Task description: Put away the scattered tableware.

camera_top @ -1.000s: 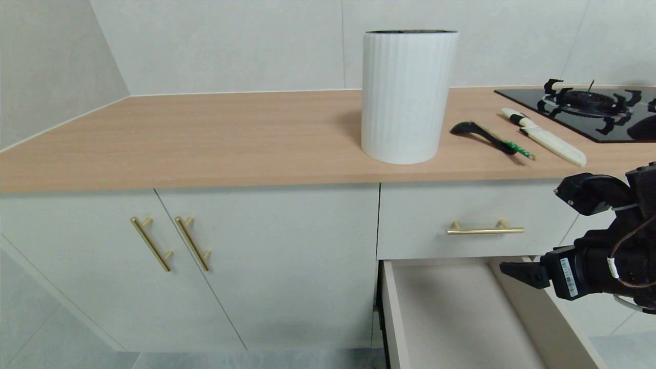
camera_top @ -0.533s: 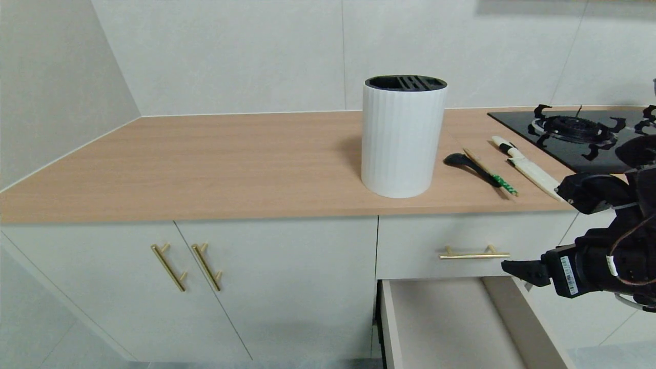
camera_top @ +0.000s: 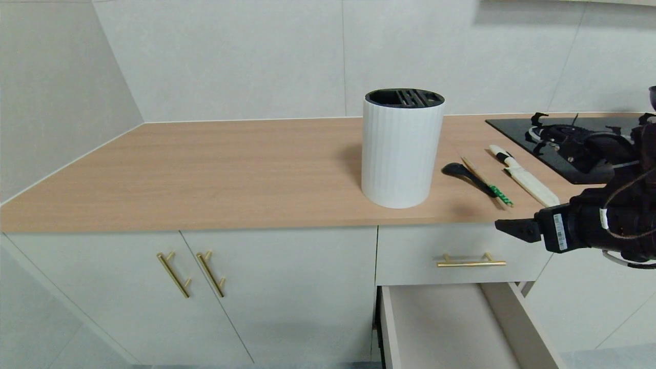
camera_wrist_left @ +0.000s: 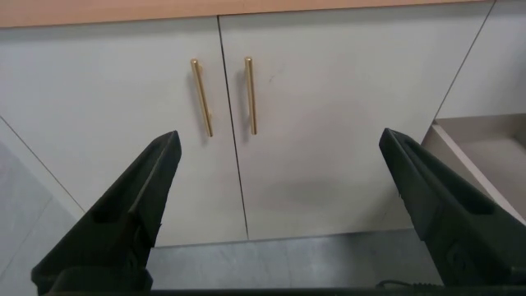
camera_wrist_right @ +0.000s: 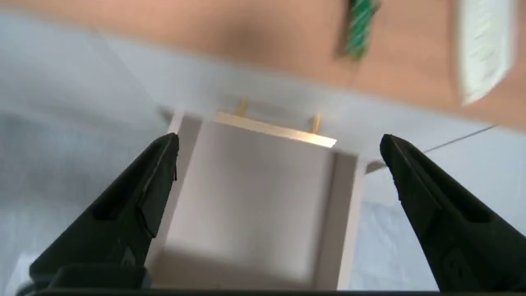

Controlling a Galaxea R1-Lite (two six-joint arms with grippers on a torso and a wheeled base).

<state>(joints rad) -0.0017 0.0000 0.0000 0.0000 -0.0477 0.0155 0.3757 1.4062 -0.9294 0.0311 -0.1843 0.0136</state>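
The white knife (camera_top: 523, 174) lay on the table (camera_top: 230, 169) near the black spoon (camera_top: 456, 170). It looked light, stiff and sharp, so the handle seemed safest to hold. The right hand (camera_wrist_right: 279, 156) was spread wide, empty.

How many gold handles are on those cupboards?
3: the left door handle, the right door handle beside it, and the drawer handle above the open drawer. The open drawer's own handle may be hidden.
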